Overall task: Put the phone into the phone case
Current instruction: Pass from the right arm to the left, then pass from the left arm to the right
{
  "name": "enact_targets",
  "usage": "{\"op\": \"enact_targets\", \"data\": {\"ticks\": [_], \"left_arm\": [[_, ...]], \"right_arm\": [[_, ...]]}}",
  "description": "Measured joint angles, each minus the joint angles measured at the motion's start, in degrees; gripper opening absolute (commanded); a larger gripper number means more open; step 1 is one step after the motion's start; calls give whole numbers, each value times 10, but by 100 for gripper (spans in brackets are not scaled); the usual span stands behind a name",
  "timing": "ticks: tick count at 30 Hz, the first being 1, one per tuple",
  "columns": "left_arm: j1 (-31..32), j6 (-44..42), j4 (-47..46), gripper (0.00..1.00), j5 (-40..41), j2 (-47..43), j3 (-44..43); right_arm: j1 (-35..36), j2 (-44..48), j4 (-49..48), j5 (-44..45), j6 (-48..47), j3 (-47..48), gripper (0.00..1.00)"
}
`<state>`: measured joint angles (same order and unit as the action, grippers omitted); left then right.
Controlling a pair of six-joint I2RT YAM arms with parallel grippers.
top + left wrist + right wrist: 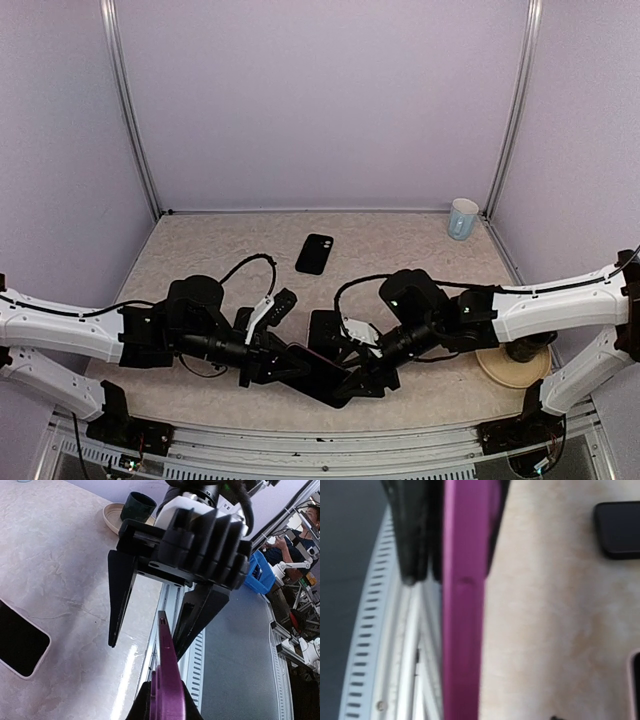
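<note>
A thin purple phone [167, 680] is held edge-on above the table's front edge, with my left gripper [165, 700] shut on its near end. In the top view the left gripper [285, 365] meets the right gripper [355, 375] at the front centre. My right gripper [144, 647] is open. Its fingers [120, 600] straddle the phone's far tip, one finger well clear and the other close beside it. The right wrist view shows the phone [462, 630] as a purple strip running up the frame. The black phone case [315, 253] lies flat at mid-table, apart from both grippers.
A dark flat slab with a pale pink rim [20, 642] lies on the table beside the grippers. A white mug [463, 218] stands at the back right. A tan plate [500, 372] with a dark cup [520, 350] sits at the right. The metal front rail [155, 645] runs under the phone.
</note>
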<state>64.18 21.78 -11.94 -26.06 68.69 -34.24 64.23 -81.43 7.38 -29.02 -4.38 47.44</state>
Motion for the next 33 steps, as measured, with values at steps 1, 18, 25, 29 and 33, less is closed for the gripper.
{"op": "enact_targets", "data": {"ticks": [1, 18, 25, 29, 33], "left_arm": [[-1, 6, 0, 0, 4, 0, 0], [-32, 127, -52, 0, 26, 25, 0], [-36, 176, -58, 0, 26, 53, 0], [-39, 196, -69, 0, 27, 62, 0], [-45, 213, -75, 0, 37, 62, 0]], "right_arm": [[0, 2, 0, 11, -2, 0, 62], [19, 14, -21, 177, -16, 1, 99], [73, 17, -40, 290, -44, 3, 100], [92, 7, -48, 338, -55, 10, 100], [100, 0, -55, 365, -57, 11, 100]]}}
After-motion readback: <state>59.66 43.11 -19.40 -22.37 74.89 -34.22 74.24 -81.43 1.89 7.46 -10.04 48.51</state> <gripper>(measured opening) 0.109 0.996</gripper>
